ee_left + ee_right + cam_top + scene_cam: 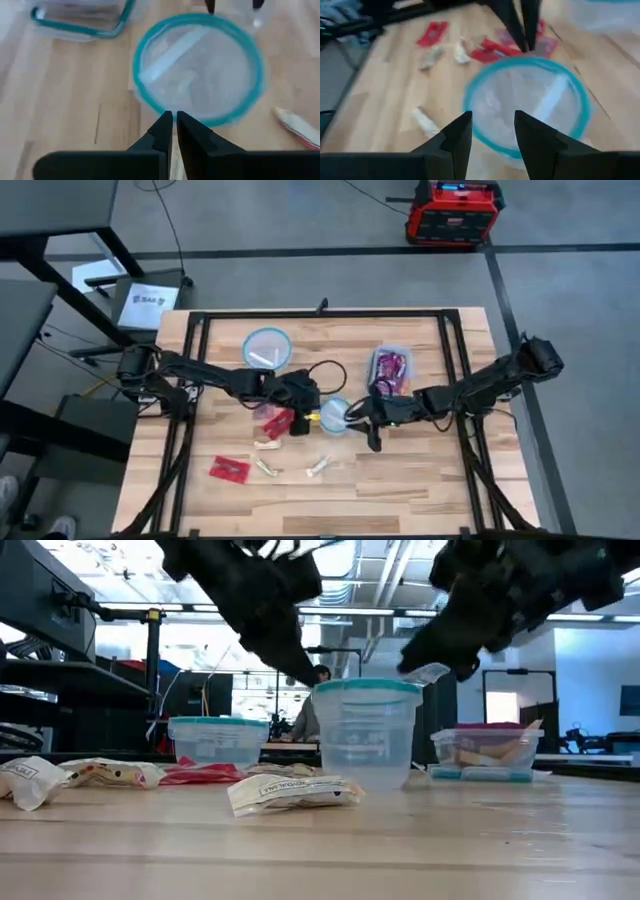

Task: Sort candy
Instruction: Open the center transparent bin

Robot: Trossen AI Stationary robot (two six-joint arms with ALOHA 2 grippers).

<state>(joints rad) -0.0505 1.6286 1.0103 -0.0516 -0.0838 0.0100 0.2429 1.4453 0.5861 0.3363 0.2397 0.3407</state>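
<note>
A small clear round container with a blue rim [335, 416] [367, 730] stands mid-table, and a white strip runs across its closed lid. My left gripper [308, 418] [174, 117] hovers shut at the container's left rim; nothing shows between its fingertips. My right gripper [366, 423] [492, 122] is open just to the right of the container and above its rim. Red candy packets [275, 423] [229, 469] and cream candy sticks [267, 445] [318, 467] lie flat on the table to the near left.
A larger round container [268, 348] with a white strip on its lid stands at the far left. A rectangular container [392, 368] with purple candy stands at the far right. A black frame [320, 314] runs around the table. Bare wood lies at the near right.
</note>
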